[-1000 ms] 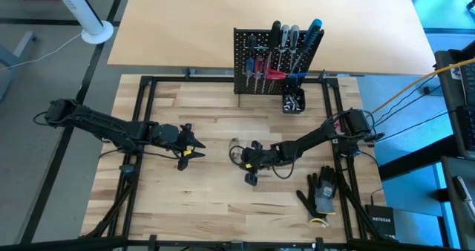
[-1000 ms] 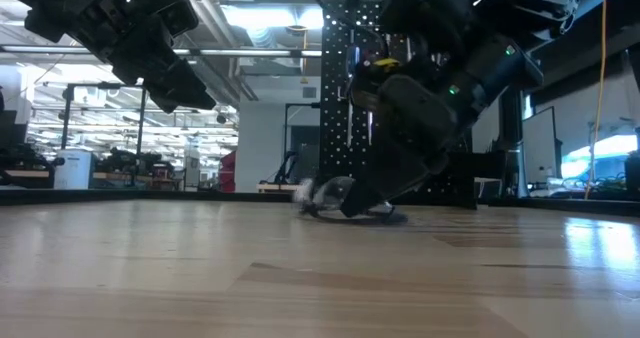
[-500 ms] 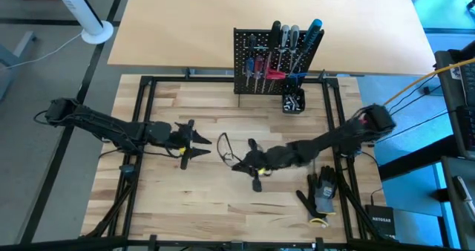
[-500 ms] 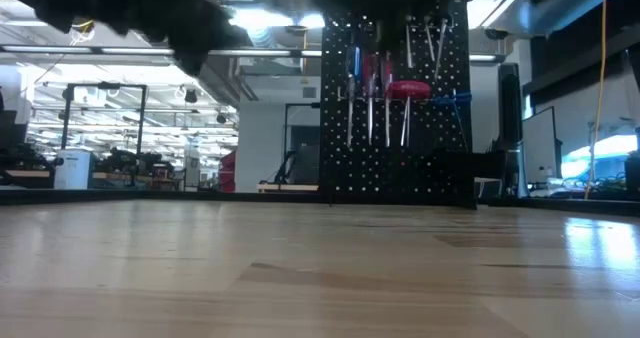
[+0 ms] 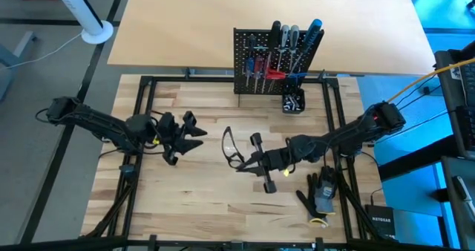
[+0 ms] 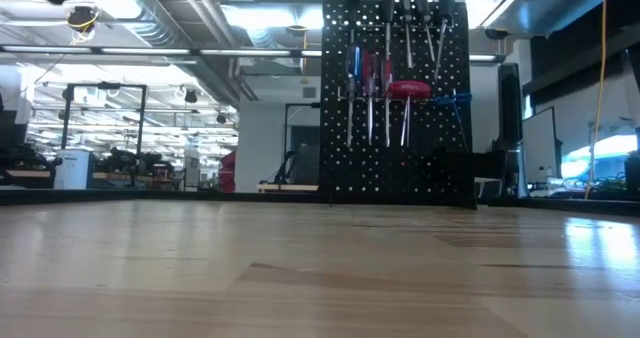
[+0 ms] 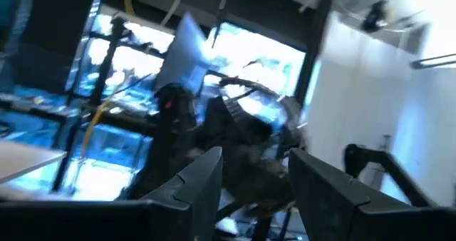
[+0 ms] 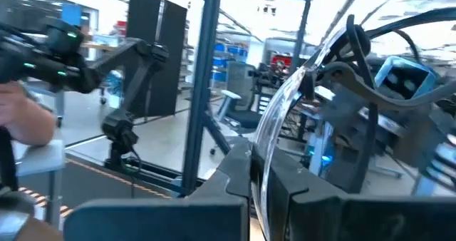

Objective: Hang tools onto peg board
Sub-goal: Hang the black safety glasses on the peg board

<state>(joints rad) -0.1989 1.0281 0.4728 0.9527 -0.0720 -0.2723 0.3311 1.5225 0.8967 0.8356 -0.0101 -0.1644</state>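
The black peg board [image 5: 271,62] [image 6: 395,98] stands upright at the table's far edge, and several screwdrivers [image 5: 286,47] with red, blue and black handles hang on it. My right gripper [image 5: 241,164] [image 8: 260,180] is at mid-table, raised, shut on a pair of clear safety glasses [image 5: 228,147] [image 8: 299,98]. My left gripper [image 5: 194,134] [image 7: 256,191] is raised left of centre, open and holding nothing. It points toward the right arm, just left of the glasses. Neither gripper shows in the low view. My right gripper pinches the clear glasses between its two fingers by a thin edge of the lens or frame [image 8: 258,166]. The fingers come about level from the table's right. The glasses stick out past the fingertips and arc upward, lifted clear of the table.
A small black cup [image 5: 293,101] stands right in front of the peg board's right end. Black gloves [image 5: 320,191] lie near the table's right front corner. A black frame [image 5: 141,132] runs round the wooden table top.
My right gripper has risen from the table with the glasses, tipping from pointing down to about level. The glasses, on the table a second ago, now hang clear. My left gripper has risen and tipped up, staying open.
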